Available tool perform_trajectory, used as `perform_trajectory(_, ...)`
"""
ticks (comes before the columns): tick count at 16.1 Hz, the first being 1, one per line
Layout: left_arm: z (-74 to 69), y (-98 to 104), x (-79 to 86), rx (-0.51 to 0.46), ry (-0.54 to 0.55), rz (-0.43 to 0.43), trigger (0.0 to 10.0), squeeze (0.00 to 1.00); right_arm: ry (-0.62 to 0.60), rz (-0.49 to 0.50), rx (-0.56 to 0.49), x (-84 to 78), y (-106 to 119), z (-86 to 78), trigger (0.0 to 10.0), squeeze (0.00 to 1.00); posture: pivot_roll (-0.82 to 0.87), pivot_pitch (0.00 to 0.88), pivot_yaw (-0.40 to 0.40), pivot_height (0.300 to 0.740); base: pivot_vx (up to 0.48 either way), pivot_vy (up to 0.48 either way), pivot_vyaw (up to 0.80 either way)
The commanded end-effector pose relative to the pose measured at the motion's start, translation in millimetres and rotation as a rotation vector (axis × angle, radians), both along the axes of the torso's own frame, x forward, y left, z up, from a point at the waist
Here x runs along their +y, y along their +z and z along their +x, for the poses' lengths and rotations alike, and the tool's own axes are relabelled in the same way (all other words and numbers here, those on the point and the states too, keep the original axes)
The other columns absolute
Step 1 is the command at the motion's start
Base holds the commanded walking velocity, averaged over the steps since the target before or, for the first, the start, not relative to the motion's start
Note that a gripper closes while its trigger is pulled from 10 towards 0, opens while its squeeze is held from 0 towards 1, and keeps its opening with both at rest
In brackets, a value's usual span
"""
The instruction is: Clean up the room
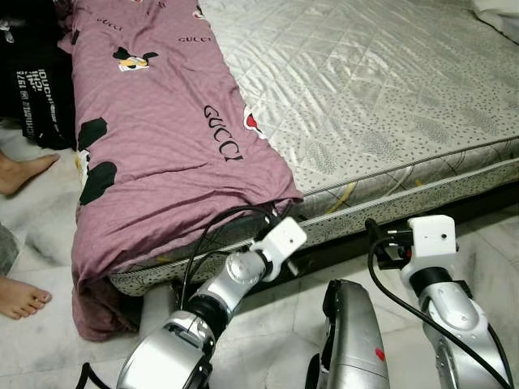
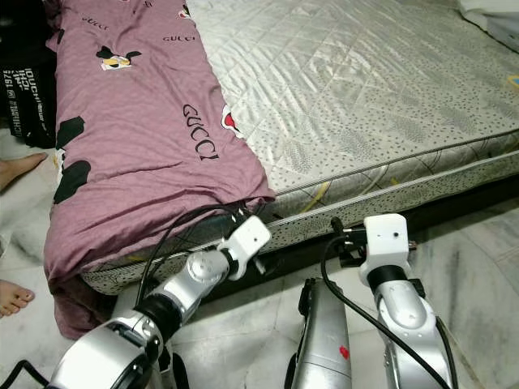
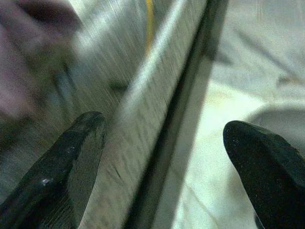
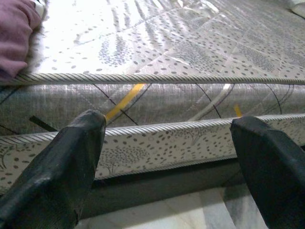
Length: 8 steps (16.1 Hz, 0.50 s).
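Robot stood at the foot of the mattress (image 1: pixel 389 105), both arms raised toward its near edge. Pink blanket (image 1: pixel 154 138) lay along the robot's left side of the bed, its lower end spilling over the corner down to the floor (image 1: pixel 268 324).

Left gripper (image 3: pixel 162 157): fingers spread wide, nothing held, close against the mattress side just beside the blanket's hanging corner; wrist picture blurred. Right gripper (image 4: pixel 167 157): also wide open and empty, facing the mattress side panel, apart from it.

A person's bare feet (image 1: pixel 20 235) stood on the floor near the blanket's far side.

Judgement: step in hand is taking the blanket's corner. Best to close on a thick fold, not on the mattress piping.
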<state>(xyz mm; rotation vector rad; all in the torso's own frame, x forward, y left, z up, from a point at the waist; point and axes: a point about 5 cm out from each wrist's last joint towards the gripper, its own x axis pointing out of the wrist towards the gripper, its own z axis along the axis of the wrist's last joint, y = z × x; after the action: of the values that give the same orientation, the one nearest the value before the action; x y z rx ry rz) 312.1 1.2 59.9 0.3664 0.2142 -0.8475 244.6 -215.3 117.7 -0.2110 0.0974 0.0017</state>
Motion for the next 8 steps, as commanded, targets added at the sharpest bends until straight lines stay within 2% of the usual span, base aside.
perform_trajectory(1, 3.9, 30.4, -28.5, -0.079, -0.065, -0.099, 10.0, 0.0, -0.001, 0.002, -0.002, 1.2, -1.5, 2.2, 10.0, 0.0, -0.16, 0.057, 0.004, 0.474, 0.0, 0.0, 0.0)
perform_trajectory(2, 8.5, 44.8, -31.9, -0.125, -0.089, -0.135, 10.0, 0.0, -0.003, 0.006, -0.009, 2.8, -2.0, 5.1, 10.0, 0.0, -0.16, 0.052, 0.008, 0.474, 0.0, 0.0, 0.0)
perform_trajectory(6, 7.0, 52.3, -42.6, -0.137, -0.133, -0.142, 10.0, 0.0, -0.006, 0.005, -0.022, 5.8, -1.8, 8.6, 10.0, 0.0, -0.16, 0.044, 0.011, 0.474, 0.0, 0.0, 0.0)
perform_trajectory(8, 5.6, 59.8, -49.9, -0.151, -0.155, -0.175, 10.0, 0.0, -0.009, 0.005, -0.023, 5.4, -2.1, 9.7, 10.0, 0.0, -0.16, 0.043, 0.011, 0.474, 0.0, 0.0, 0.0)
